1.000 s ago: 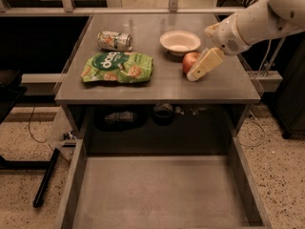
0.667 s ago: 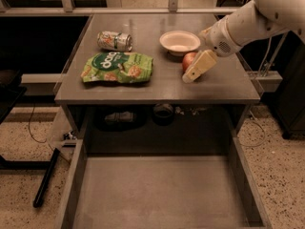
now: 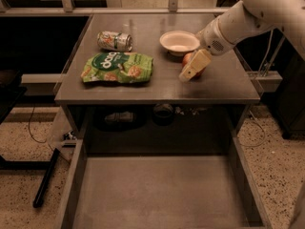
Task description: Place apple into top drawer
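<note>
Tabletop (image 3: 157,84) holds the apple (image 3: 186,58), seemingly touching the claw (image 3: 192,69); it is not gripped.

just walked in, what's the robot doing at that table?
The robot's gripper has reached in from the right and is down at the apple, which appears to rest on the tabletop just in front of the white bowl. The top drawer below is pulled open, and the apple is not in it yet. A green chip bag and a can lie on the table's left side.
</note>
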Controlling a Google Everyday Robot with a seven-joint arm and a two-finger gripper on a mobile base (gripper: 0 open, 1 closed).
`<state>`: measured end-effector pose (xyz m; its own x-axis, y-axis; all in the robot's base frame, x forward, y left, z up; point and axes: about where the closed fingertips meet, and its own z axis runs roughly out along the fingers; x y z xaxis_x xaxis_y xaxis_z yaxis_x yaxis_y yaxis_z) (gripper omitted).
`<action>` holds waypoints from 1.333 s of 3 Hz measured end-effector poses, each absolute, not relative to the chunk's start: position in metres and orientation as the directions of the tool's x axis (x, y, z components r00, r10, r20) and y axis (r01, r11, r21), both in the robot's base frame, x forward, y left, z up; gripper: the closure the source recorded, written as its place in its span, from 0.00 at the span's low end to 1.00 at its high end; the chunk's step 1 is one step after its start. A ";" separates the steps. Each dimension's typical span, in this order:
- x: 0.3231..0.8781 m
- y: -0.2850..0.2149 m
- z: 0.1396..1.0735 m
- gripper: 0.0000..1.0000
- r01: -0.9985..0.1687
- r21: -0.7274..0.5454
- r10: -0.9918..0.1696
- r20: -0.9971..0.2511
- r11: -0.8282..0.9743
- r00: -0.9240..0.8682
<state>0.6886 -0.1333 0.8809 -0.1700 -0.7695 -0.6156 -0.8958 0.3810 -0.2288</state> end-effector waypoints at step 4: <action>0.709 -0.150 0.856 0.18 -0.889 -0.176 -0.758 -0.607 0.422 -0.239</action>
